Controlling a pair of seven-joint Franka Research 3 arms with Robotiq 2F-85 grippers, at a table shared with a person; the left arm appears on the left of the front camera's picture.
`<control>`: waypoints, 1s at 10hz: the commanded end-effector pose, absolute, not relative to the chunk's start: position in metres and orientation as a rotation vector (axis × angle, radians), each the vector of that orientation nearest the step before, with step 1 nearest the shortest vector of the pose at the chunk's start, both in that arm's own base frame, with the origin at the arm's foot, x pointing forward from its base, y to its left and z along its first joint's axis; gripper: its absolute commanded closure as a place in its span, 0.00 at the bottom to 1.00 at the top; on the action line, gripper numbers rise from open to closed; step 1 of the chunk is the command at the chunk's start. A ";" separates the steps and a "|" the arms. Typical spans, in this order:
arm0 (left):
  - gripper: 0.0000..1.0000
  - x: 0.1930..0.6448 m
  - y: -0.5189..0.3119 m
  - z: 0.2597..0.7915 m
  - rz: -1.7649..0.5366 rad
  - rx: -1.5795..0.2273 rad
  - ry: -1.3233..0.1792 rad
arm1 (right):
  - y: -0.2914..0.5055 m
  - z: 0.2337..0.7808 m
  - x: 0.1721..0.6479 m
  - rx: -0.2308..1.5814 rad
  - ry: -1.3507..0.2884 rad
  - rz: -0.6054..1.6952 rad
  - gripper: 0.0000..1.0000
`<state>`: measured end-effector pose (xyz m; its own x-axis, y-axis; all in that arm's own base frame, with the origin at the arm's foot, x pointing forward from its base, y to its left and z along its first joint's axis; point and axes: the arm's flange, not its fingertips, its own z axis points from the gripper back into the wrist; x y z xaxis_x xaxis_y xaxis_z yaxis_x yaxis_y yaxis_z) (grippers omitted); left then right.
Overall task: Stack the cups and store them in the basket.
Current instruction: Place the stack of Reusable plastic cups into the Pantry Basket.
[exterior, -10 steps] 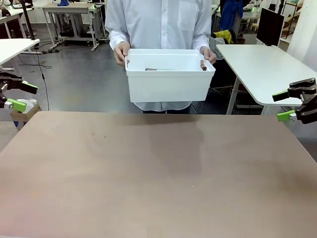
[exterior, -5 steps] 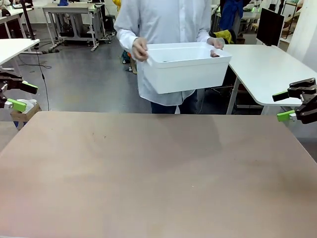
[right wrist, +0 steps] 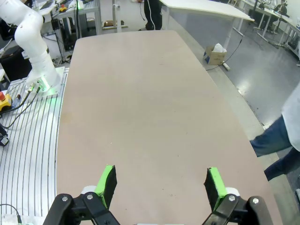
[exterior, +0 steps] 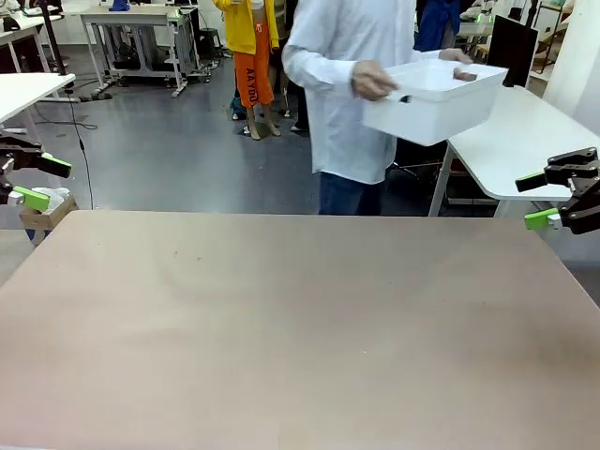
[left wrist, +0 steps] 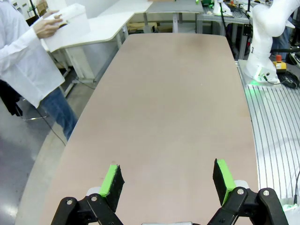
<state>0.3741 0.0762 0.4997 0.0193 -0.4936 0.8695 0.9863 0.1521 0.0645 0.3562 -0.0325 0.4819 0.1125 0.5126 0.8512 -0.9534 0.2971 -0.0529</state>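
Observation:
A person in a white shirt holds the white basket (exterior: pixel 433 101) in both hands, up in the air beyond the far right of my table, above a white side table (exterior: pixel 511 131). The basket (left wrist: pixel 65 26) also appears at the top left of the left wrist view. The cups are out of view; the basket's inside is hidden from me. My left gripper (exterior: pixel 36 183) hangs open at the left table edge, and its green pads (left wrist: pixel 111 180) stand wide apart over bare tabletop. My right gripper (exterior: pixel 536 200) hangs open at the right edge, nothing between its fingers (right wrist: pixel 107 183).
The brown tabletop (exterior: pixel 291 319) lies bare in front of me. The other arm's white base (left wrist: pixel 262 42) stands beside the table in the left wrist view, and likewise a white base (right wrist: pixel 35 51) in the right wrist view. A second person (exterior: pixel 253 56) in yellow and orange stands farther back.
The person has turned and carried the basket from the far middle of the table to the right, toward the white side table. Neither gripper has moved.

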 end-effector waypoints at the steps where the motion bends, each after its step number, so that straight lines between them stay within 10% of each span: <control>1: 0.00 0.373 0.076 0.502 -1.302 -0.703 -0.900 | -0.032 0.486 0.360 0.619 -0.924 1.164 0.00; 10: 0.00 0.373 0.076 0.502 -1.302 -0.703 -0.900 | -0.032 0.486 0.360 0.619 -0.924 1.164 0.00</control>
